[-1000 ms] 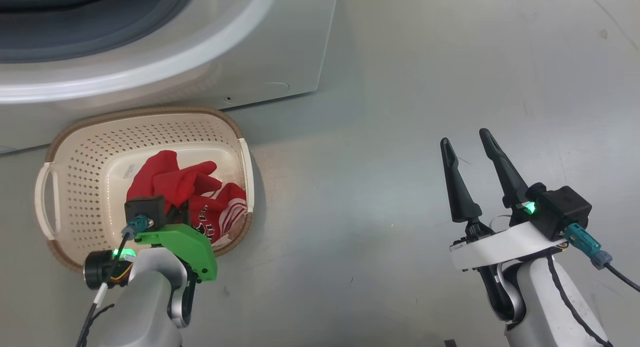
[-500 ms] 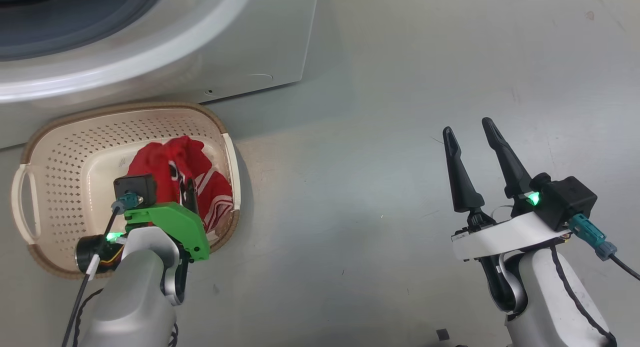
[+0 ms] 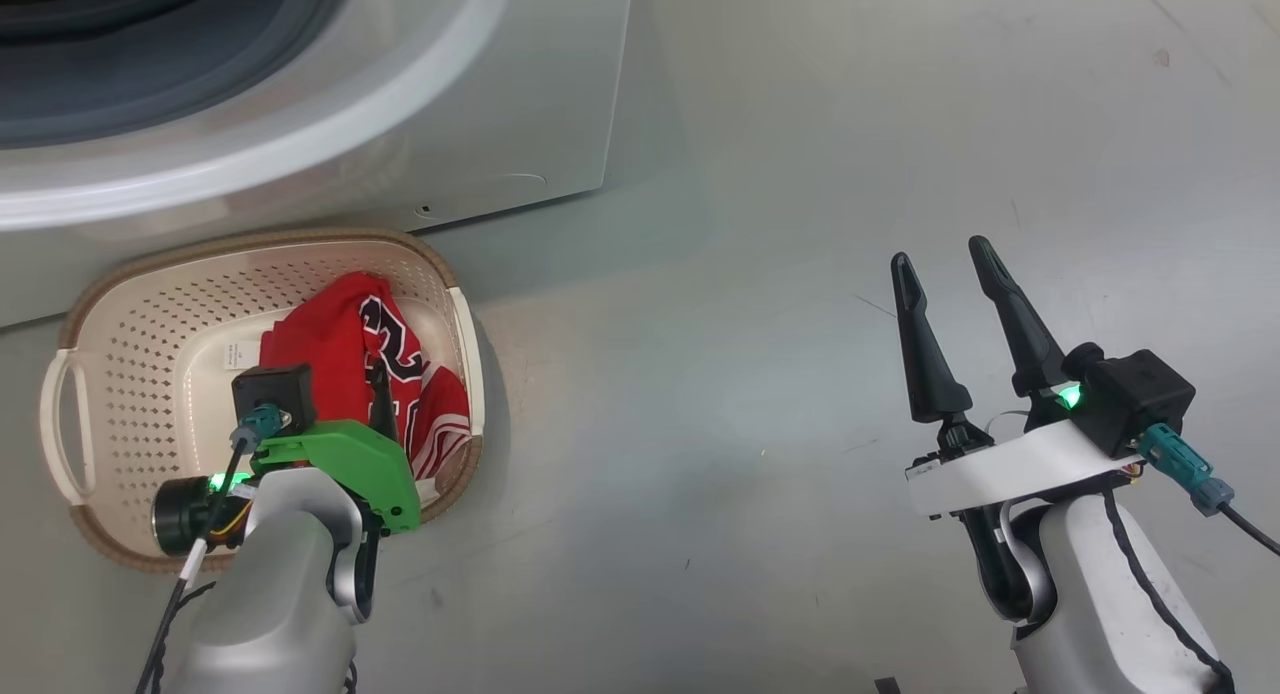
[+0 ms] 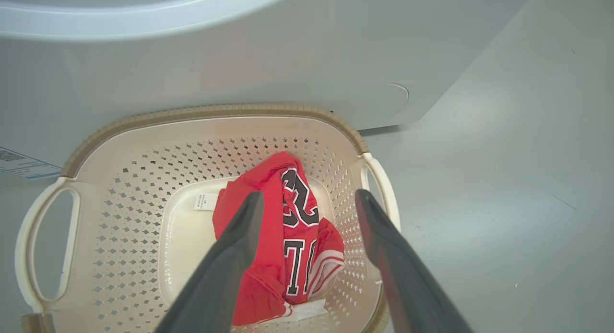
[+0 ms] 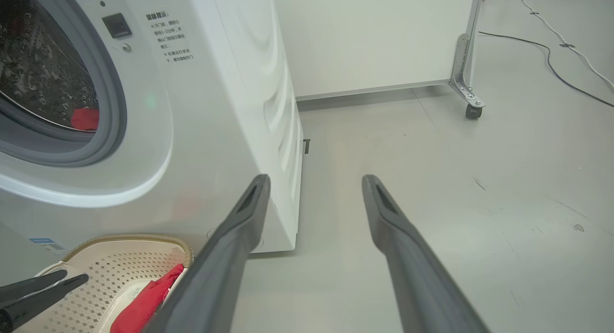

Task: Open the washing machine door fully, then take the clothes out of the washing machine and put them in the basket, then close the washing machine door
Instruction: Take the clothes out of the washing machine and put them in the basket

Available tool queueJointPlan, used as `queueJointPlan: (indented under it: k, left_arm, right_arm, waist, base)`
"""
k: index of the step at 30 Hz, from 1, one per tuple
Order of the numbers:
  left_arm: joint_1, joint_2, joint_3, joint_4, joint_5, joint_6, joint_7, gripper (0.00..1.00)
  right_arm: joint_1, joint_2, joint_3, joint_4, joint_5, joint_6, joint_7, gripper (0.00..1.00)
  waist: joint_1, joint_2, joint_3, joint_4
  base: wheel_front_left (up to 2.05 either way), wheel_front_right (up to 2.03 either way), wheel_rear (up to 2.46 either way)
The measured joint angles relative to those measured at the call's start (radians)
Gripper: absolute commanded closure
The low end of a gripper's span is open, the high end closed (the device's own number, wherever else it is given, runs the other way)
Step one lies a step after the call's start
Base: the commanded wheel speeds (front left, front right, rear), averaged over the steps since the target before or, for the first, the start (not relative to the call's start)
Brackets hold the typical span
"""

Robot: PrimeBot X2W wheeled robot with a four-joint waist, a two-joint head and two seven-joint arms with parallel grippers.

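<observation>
1. Head view: the washing machine (image 3: 520, 104) fills the far left. The basket (image 3: 250, 242) stands on the floor (image 3: 760, 274) just in front of it, its far rim close under the white front panel.
2. The clothes (image 3: 330, 334), a red garment with black-and-white lettering and white stripes, lie crumpled inside the basket, toward its right side.
3. Left wrist view: the left tool (image 4: 309, 197) hovers over the basket with its two dark fingers spread wide. The garment lies loose beneath them and nothing is pinched. Whether the left finger touches the fabric cannot be told.
4. This view supplies what the green wrist bracket (image 3: 350, 464) covers in the head view: the garment's near, striped hem and the near part of the basket's bottom.
5. The right tool (image 3: 941, 256) stands at the right, well apart from the basket, above bare floor. Its fingers are parted wide and hold nothing.
6. Right wrist view: this adds the machine's open mouth, with the grey rubber ring (image 5: 117, 107), the steel drum (image 5: 38, 74) and a red cloth (image 5: 85, 118) lying at the drum's lower edge.
7. The same view adds the far room: a white partition (image 5: 374, 35) on a castor, and a cable (image 5: 551, 59) across the floor at the far right.
8. The left tool's fingertips enter this view at the lower left, above the basket.
</observation>
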Motion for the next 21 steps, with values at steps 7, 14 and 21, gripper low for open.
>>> queueJointPlan:
  k: [7,14,21]
  left_arm:
    - [0.001,0.0,-0.046,-0.027,-0.004,-0.002,-0.039,0.0]
    - [0.011,0.0,-0.066,-0.101,-0.003,-0.002,-0.05,0.0]
    - [0.041,0.0,-0.058,-0.247,0.024,-0.002,-0.05,0.0]
  right_arm:
    - [0.004,0.0,-0.013,0.013,-0.01,0.0,0.0,0.0]
    - [0.034,0.0,-0.03,0.024,-0.027,0.0,0.0,0.0]
    - [0.067,0.0,-0.043,0.032,-0.046,0.0,0.0,0.0]
  waist:
    - [0.0,0.0,-0.039,0.017]
    - [0.0,0.0,-0.089,0.044]
    - [0.0,0.0,-0.145,0.078]
  base:
    - [0.0,0.0,0.0]
    - [0.0,0.0,0.0]
    - [0.0,0.0,0.0]
